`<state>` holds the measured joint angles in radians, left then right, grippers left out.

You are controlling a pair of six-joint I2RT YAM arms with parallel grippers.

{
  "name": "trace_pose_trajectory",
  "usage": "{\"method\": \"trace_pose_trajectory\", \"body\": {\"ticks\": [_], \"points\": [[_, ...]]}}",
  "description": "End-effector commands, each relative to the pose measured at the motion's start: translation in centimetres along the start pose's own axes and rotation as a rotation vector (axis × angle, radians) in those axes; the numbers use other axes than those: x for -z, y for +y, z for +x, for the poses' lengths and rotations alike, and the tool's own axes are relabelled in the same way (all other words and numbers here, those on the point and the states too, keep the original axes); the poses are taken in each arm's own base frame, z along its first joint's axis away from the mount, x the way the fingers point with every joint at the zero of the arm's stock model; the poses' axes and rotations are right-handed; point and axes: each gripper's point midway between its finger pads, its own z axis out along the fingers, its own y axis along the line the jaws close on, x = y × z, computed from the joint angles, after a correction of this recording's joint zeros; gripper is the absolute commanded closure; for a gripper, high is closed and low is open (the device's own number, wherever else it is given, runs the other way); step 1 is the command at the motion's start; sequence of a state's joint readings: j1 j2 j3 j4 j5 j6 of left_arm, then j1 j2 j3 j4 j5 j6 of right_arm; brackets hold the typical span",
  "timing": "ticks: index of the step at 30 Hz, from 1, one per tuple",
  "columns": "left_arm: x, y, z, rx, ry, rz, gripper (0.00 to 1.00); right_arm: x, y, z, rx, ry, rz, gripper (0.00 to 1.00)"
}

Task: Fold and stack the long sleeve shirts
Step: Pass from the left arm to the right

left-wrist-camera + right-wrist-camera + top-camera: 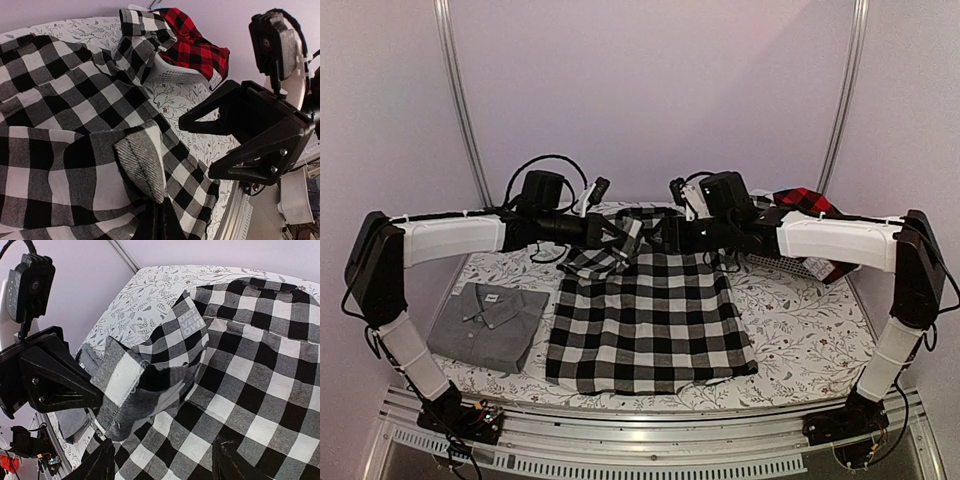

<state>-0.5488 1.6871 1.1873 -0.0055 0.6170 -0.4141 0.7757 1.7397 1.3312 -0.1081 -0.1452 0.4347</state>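
A fold of the black-and-white check shirt (pixel 650 320) is pinched in the closed left gripper (pixel 157 222), while the right gripper (pixel 197 147) is held open beside it.

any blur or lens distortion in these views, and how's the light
Top external: soft even light, sharp, frame poles bow slightly. Left wrist: wide-angle stretch, black-and-white shirt goes soft at the bottom edge. Right wrist: checks crisp, bottom edge dark and blurred.

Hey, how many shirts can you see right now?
3: black-and-white shirt spread mid-table, grey shirt folded at left, red shirt on the basket far right. Others may be hidden.
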Motion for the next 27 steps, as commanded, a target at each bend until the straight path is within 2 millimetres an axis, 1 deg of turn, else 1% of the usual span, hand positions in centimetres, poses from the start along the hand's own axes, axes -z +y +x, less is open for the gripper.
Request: {"method": "trace_pose_trajectory", "body": {"ticks": [1,4,9,12,16,22,27], "points": [[-1.2,-1.1,0.8,0.004,0.006,0.064,1.0,-1.4,1.5,0.4,-0.044,0.001,-0.128,0.33],[-1.7,-1.6,1.4,0.003,0.012,0.088,1.0,-1.6,1.9,0.6,-0.074,-0.002,-0.163,0.31],[-2.1,-2.0,1.6,0.012,0.008,0.116,1.0,-2.2,2.1,1.6,-0.087,0.026,-0.192,0.31],[-2.1,-2.4,1.7,0.02,0.005,0.145,1.0,-2.6,2.0,1.8,-0.088,0.029,-0.2,0.35],[-2.0,-3.0,1.8,0.028,-0.003,0.187,1.0,-3.0,2.4,1.6,-0.083,0.026,-0.223,0.37],[-1.1,-3.7,1.1,0.058,-0.056,0.262,1.0,-3.3,3.1,1.1,-0.087,0.012,-0.266,0.53],[-0.6,-4.0,0.7,0.084,-0.083,0.302,1.0,-3.1,3.9,0.6,-0.094,0.002,-0.305,0.59]]}}
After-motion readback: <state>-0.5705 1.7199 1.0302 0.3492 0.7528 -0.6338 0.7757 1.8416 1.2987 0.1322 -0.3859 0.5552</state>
